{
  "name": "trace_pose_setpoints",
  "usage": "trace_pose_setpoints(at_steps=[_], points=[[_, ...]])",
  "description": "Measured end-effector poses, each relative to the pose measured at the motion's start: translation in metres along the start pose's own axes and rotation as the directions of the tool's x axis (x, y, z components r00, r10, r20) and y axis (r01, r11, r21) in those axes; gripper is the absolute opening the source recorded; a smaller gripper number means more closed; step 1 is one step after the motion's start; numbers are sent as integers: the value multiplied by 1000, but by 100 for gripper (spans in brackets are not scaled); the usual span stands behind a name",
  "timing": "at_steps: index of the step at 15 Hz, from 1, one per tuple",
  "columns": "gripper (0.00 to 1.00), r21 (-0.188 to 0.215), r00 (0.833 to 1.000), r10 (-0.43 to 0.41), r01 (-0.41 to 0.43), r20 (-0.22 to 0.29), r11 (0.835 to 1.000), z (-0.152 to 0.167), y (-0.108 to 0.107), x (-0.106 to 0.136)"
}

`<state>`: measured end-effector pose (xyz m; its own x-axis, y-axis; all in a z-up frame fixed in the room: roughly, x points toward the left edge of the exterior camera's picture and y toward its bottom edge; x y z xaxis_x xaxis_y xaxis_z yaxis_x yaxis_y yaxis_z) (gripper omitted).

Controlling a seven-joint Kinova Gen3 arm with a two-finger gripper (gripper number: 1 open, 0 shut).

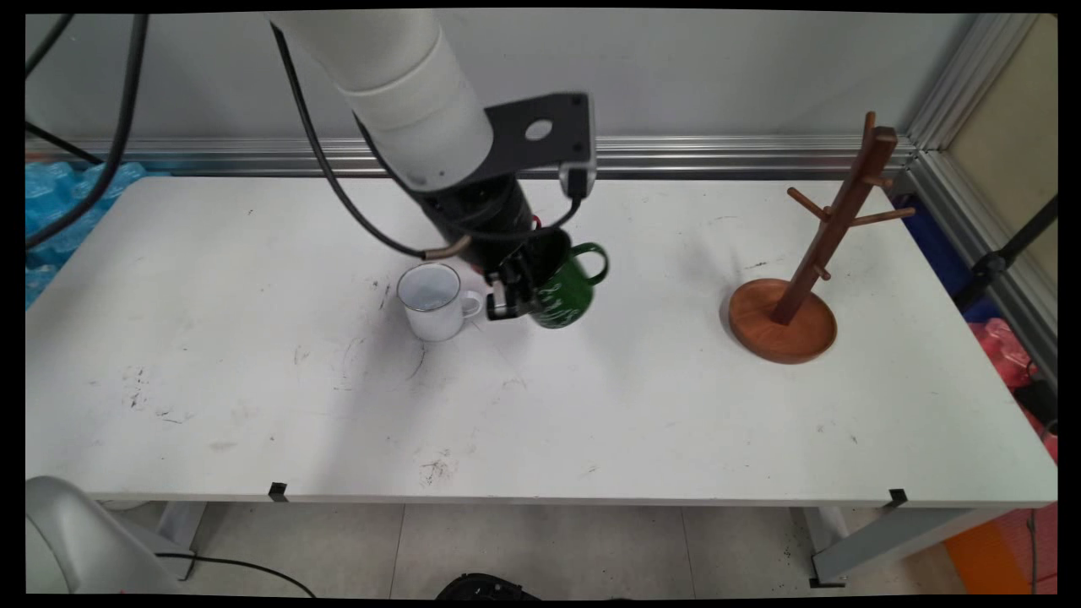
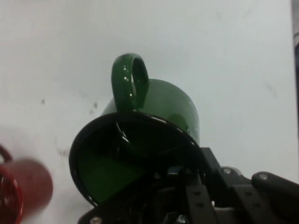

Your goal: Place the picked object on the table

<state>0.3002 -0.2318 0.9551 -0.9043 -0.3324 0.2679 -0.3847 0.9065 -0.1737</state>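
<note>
Green mug (image 2: 154,121) fills the hand view: glossy green enamel, black rim, dark inside, loop handle pointing away from the camera toward the top of that view. Gripper (image 1: 515,291) is clamped on the mug's rim, one finger inside the mouth and one outside the wall; mug hangs tilted off the fingers, mouth toward the gripper, handle on the side facing the bench's right edge. In the main view the mug has white lettering on its wall, too small to read. It sits around mid-bench, nearer the far edge than the near one; can't tell if its base touches the bench (image 1: 591,422). White mug (image 1: 432,301) stands upright just beside the gripper, on the left-edge side, handle toward the gripper. Red mug (image 2: 21,193) shows blurred at the hand view's lower left. Wooden mug tree (image 1: 798,291) stands well apart, toward the bench's right edge.
</note>
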Motion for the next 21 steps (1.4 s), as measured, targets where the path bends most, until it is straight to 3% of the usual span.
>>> trace_pose_setpoints(at_steps=[8,15,21], points=[[0,62,979,-8,-5,203,998,34,27,-10],[0,68,952,-6,-16,306,998,61,46,-22],[0,68,933,0,-26,360,997,82,56,-33]])
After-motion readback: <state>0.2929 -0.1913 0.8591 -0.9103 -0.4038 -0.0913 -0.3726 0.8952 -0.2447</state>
